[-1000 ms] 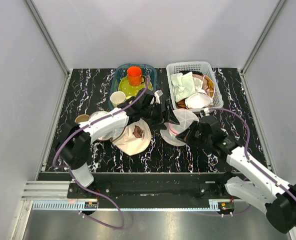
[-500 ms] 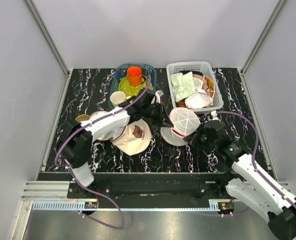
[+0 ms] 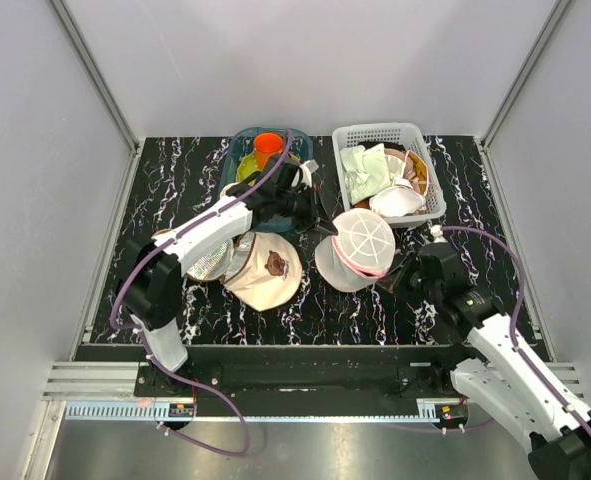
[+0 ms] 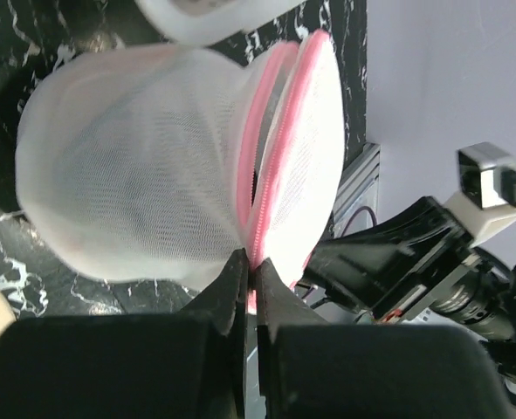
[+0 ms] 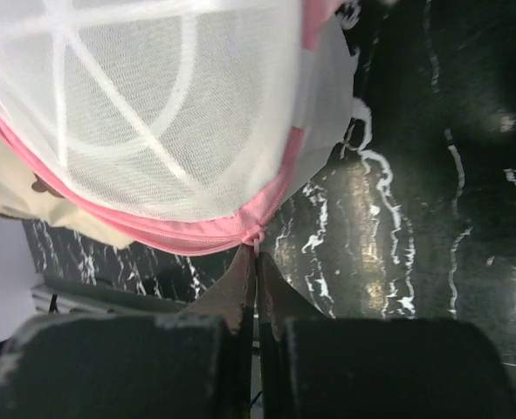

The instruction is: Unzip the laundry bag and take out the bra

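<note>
The laundry bag [image 3: 363, 240] is a round white mesh case with a pink rim and white spokes, tipped up on edge at mid-table between both arms. My left gripper [image 3: 320, 225] is at its left edge, shut on the pink rim [image 4: 256, 249]. From the near right, my right gripper [image 3: 400, 270] is shut on the small pink zipper pull [image 5: 258, 241] at the bag's lower rim. In the left wrist view a narrow dark slit shows between the two pink rims of the laundry bag [image 4: 153, 175]. The bra is hidden.
A beige cap with a brown mark [image 3: 267, 272] lies just left of the bag, a shiny silver round item [image 3: 207, 260] beside it. Behind stand a blue bin with an orange cup [image 3: 268, 150] and a white basket [image 3: 423, 175] holding a pale green cloth and a white domed item.
My left gripper has shut on the bag's rim. The right arm has drawn back toward the near right, and the bag has tipped up so that its spoked face shows.
</note>
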Tool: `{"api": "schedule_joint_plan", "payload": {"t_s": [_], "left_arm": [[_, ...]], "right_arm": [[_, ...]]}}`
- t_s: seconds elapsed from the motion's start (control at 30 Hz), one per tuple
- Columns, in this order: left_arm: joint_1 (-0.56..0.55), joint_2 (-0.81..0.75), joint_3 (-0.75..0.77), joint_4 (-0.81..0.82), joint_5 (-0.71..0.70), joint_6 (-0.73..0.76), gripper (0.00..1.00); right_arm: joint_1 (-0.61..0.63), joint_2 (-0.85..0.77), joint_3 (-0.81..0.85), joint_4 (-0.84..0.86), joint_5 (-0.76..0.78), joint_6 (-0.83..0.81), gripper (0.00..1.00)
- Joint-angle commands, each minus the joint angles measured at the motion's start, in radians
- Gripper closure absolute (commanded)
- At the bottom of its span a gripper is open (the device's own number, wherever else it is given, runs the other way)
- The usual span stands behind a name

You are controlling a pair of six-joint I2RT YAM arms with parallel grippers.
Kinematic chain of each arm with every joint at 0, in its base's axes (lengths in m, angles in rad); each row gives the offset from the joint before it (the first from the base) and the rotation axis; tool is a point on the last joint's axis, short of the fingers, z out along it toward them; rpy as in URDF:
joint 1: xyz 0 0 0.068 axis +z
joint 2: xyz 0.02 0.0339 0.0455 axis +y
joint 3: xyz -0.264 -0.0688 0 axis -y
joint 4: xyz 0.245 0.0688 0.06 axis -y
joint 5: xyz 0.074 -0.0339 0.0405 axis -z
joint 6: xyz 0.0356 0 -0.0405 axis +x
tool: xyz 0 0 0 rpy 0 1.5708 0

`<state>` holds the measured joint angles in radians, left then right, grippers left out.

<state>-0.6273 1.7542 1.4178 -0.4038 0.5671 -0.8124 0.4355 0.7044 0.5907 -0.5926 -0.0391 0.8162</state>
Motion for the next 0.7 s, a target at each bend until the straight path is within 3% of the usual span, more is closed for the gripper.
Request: {"api": "schedule_joint_plan", "payload": {"t_s": [0.0, 0.03, 0.1, 0.13, 0.23, 0.47, 0.67], "left_arm": [[-0.014, 0.039, 0.101, 0.026, 0.030, 0.015, 0.97], [-0.018, 0.041, 0.104, 0.031, 0.031, 0.016, 0.77], [-0.023, 0.022, 0.102, 0.026, 0.004, 0.021, 0.49], [-0.025, 0.008, 0.099, 0.016, -0.010, 0.034, 0.30], [-0.023, -0.045, 0.083, -0.019, -0.065, 0.059, 0.13], [-0.029, -0.198, -0.057, -0.040, -0.136, 0.022, 0.01], [-0.051, -0.294, -0.161, -0.043, -0.188, -0.021, 0.01]], "right_arm": [[-0.001, 0.059, 0.006, 0.108, -0.172, 0.021, 1.00], [0.005, 0.066, 0.009, 0.114, -0.174, 0.027, 1.00], [0.005, 0.064, 0.029, 0.117, -0.167, 0.026, 1.00], [0.005, 0.067, 0.037, 0.117, -0.162, 0.018, 1.00], [0.005, 0.087, 0.066, 0.120, -0.154, 0.006, 1.00], [0.005, 0.145, 0.069, 0.178, -0.170, 0.011, 1.00], [0.005, 0.176, 0.067, 0.200, -0.171, 0.011, 1.00]]}}
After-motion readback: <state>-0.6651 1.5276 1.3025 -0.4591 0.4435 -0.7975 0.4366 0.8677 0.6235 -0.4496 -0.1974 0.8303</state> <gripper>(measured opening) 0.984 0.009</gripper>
